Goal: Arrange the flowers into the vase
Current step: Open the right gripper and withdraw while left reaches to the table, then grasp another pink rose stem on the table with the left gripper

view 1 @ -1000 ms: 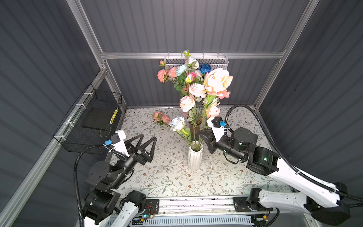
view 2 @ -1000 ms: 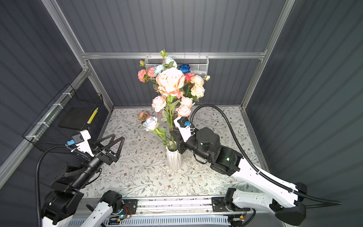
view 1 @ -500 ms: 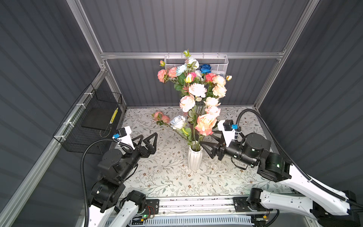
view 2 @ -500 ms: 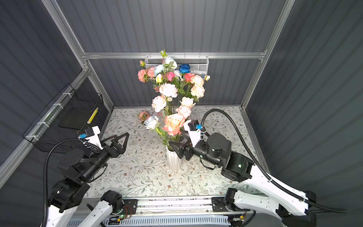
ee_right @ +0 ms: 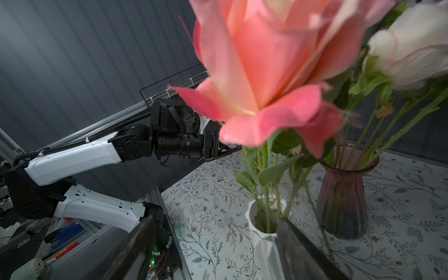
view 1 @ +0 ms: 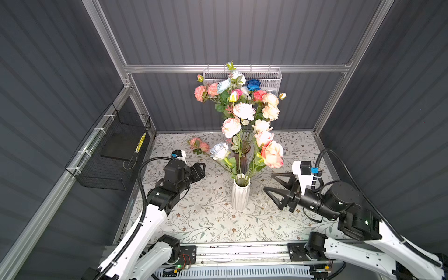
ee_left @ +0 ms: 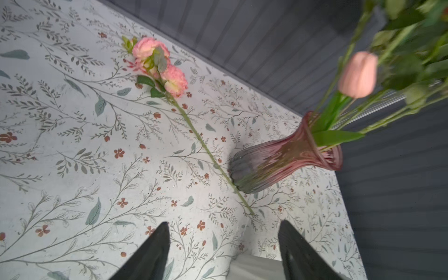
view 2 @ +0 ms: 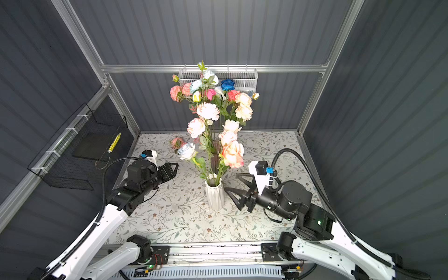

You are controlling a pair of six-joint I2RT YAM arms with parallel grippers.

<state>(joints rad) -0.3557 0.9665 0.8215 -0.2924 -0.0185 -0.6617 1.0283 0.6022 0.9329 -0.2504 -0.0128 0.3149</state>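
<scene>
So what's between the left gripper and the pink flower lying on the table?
Nothing but bare tablecloth. In the left wrist view, the left gripper has its open fingers aimed at the stem end of the pink flower, with only printed cloth between.

Dark grey ribbed wall panels [view 1: 232, 31] in an aluminium frame [view 1: 169, 68] close in three sides of an evenly lit table [view 1: 208, 218], its cover printed with leafy sprigs and small red blossoms. A black wire basket [view 1: 101, 179] hangs along the table's left edge and a white mesh basket [view 1: 272, 77] hangs above its far edge. A slotted metal track [view 1: 242, 252] runs along the near edge.
</scene>
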